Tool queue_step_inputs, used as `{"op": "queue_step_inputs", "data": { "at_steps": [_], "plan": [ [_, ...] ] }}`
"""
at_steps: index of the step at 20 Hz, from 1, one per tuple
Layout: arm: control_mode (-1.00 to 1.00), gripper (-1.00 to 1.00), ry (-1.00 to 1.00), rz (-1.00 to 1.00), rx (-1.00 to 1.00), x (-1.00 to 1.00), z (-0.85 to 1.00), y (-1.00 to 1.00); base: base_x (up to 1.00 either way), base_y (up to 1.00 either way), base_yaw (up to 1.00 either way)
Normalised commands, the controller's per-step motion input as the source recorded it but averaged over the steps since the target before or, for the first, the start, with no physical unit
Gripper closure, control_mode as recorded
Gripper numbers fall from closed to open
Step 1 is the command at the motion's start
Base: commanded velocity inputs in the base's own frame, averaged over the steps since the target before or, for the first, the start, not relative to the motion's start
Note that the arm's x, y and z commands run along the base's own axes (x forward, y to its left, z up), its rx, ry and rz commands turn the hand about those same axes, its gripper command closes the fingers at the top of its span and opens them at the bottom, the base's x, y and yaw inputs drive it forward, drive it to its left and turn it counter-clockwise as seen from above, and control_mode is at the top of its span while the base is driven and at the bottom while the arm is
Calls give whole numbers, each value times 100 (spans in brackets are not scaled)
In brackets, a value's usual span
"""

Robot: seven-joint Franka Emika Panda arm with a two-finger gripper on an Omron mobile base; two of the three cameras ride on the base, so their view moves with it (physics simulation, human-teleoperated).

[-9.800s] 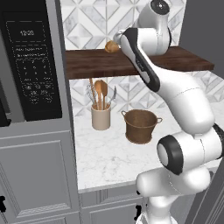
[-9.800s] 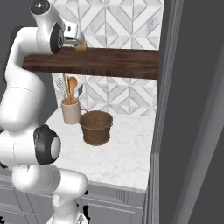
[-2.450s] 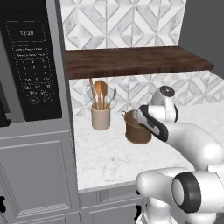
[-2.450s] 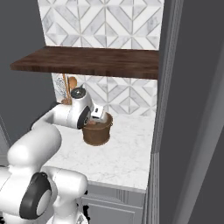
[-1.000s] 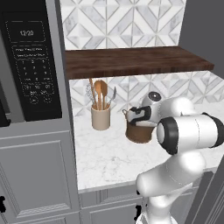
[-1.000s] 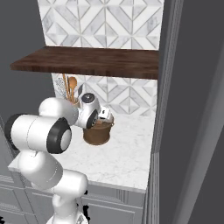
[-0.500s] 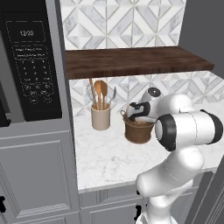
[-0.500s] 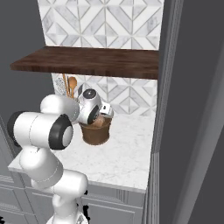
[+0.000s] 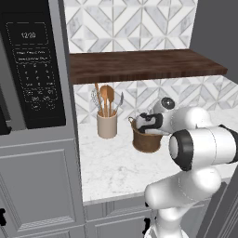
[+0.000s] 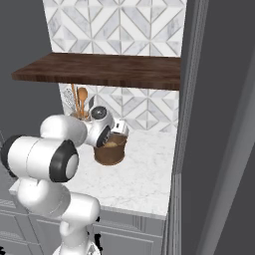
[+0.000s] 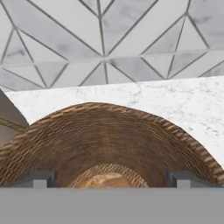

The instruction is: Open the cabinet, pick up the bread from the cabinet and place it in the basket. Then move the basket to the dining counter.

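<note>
I read 12:20 on the microwave (image 9: 32, 69) display at my 9 o'clock; its keypad print is too small to make out. The cabinet (image 9: 144, 65) plank spans the tiled wall at 12 o'clock, bare on top where I can see it. The marble worktop (image 9: 111, 162) runs beneath. The basket (image 9: 146, 139) stands upright on it, just right of the utensil crock (image 9: 107, 124), apart from it. My gripper (image 9: 145, 124) sits at the basket's rim with its fingertips (image 11: 43, 178) set wide, one near each side of the woven wall, closed on nothing. The bread (image 11: 107, 181) lies in the basket bottom, between the tips at 6 o'clock in the hand view, only its golden top visible. Against half a second ago: basket unmoved, the arm's elbow has swung lower and nearer the cameras, hand barely shifted at the rim.
</note>
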Motion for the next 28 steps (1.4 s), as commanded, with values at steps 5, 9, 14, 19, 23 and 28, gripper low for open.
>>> {"op": "queue_step_inputs", "data": {
  "at_steps": [5, 9, 14, 19, 23, 28],
  "plan": [
    [-100, -100, 0, -9, 8, -55, 54, -3, 0, 0, 0],
    [-100, -100, 0, -10, 26, -62, 66, -2, 0, 0, 0],
    [-100, -100, 1, -6, 30, -71, 40, -9, 0, 0, 0],
    [-100, -100, 15, -5, 19, -53, 32, -12, 0, 0, 0],
    [-100, -100, 35, -6, 16, -32, 13, -21, 0, 0, 0],
    [-100, -100, 20, -3, 1, -2, -3, -1, 0, 0, 0]
  ]
}}
